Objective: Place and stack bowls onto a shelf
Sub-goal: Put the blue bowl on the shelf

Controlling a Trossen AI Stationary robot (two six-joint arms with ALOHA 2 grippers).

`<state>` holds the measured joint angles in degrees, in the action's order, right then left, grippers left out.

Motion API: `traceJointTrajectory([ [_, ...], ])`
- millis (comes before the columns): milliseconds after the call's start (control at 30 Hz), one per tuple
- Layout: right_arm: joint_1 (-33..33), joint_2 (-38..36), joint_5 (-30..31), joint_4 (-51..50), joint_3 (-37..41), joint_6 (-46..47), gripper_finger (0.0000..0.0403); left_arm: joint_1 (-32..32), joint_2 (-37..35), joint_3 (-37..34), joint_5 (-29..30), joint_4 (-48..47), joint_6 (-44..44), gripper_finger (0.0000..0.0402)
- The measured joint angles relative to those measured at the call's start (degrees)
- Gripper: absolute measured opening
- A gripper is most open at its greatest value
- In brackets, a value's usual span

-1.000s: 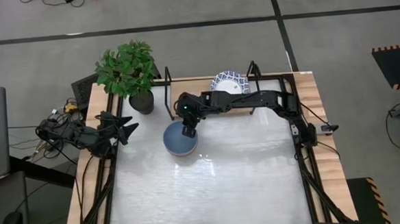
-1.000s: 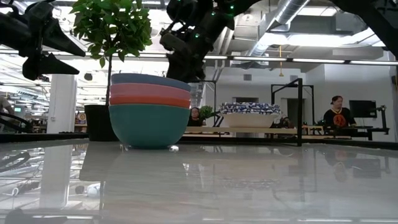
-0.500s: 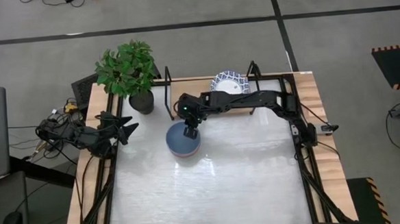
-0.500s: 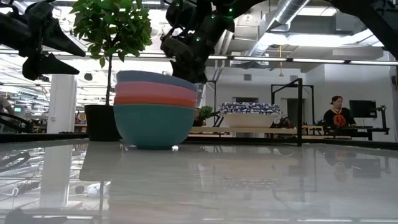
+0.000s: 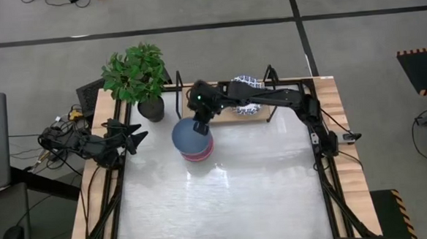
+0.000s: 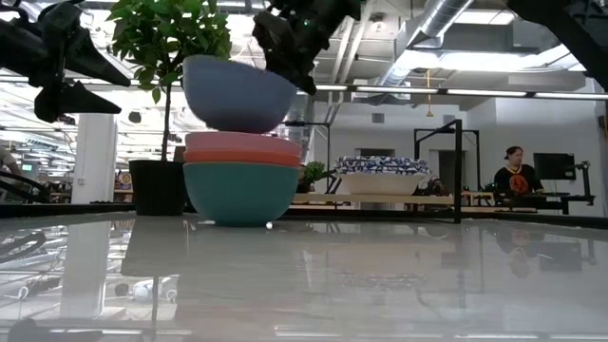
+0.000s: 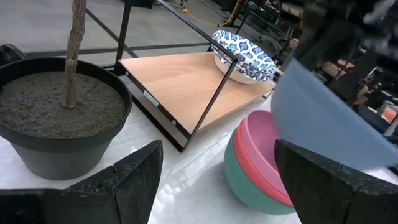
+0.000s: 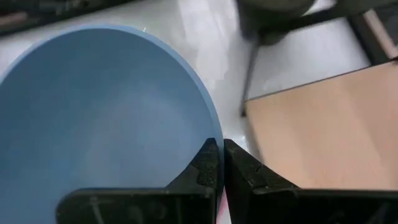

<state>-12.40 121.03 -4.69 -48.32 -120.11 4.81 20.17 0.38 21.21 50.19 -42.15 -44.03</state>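
landmark: shelf (image 5: 220, 104), wood plank top, black wire end frames, at the tabletop's (image 5: 276, 197) far edge
bowls total: 5 in view
plain bowls: 4. blue bowl (image 6: 237, 93) lifted and tilted, clear of the three below; pink bowl nested in red bowl (image 6: 242, 148), nested in teal bowl (image 6: 240, 192), all on the tabletop just in front of the shelf's left end
patterned bowls: 1. white bowl with blue pattern (image 7: 244, 56) sits on the shelf plank, toward its right end
right end effector (image 8: 216, 163): pinched narrow on the blue bowl's rim, one finger inside, one outside; holds it above the pink/red/teal stack, near the shelf's left end
left end effector (image 5: 132, 136): well left of the shelf, off the bowls, at the tabletop's left edge; fingers spread wide, nothing between them
plant: 1, potted plant (image 5: 139, 78) in a dark pot, just left of the shelf
people: 1 clear, person (image 6: 514, 173) seated in the room behind the shelf; a second figure behind the bowls is too small to be sure
hidden: in the high view the blue bowl covers most of the pink and red and all of the teal; the right arm crosses over the patterned bowl
cut off: blue bowl runs out of frame in both wrist views
hard to tell: whether the patterned one is a single bowl or a stack
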Motion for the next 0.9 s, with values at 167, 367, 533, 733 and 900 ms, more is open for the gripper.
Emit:
traceJointTrajectory([
  [167,-3.65,-0.02,0.04,-3.71,-5.18,1.03,0.0030,0.01,0.00,0.00,-0.02,0.00,0.00,0.0293],
  [367,-10.04,-0.04,0.07,-8.45,-7.55,1.24,0.0030,0.01,0.00,0.00,-0.02,0.00,0.01,0.0293],
  [533,-15.59,0.02,0.07,-7.17,-7.13,3.73,0.0030,-0.01,0.00,0.00,0.02,0.00,0.28,0.0293],
  [733,-19.45,0.22,-0.28,-1.50,-2.63,9.00,0.0030,0.00,0.00,0.00,0.04,-0.01,0.28,0.0293],
  [900,-20.13,0.20,-0.37,2.63,0.83,10.11,0.0030,-0.01,-0.02,0.00,0.09,-0.02,0.28,0.0293],
])
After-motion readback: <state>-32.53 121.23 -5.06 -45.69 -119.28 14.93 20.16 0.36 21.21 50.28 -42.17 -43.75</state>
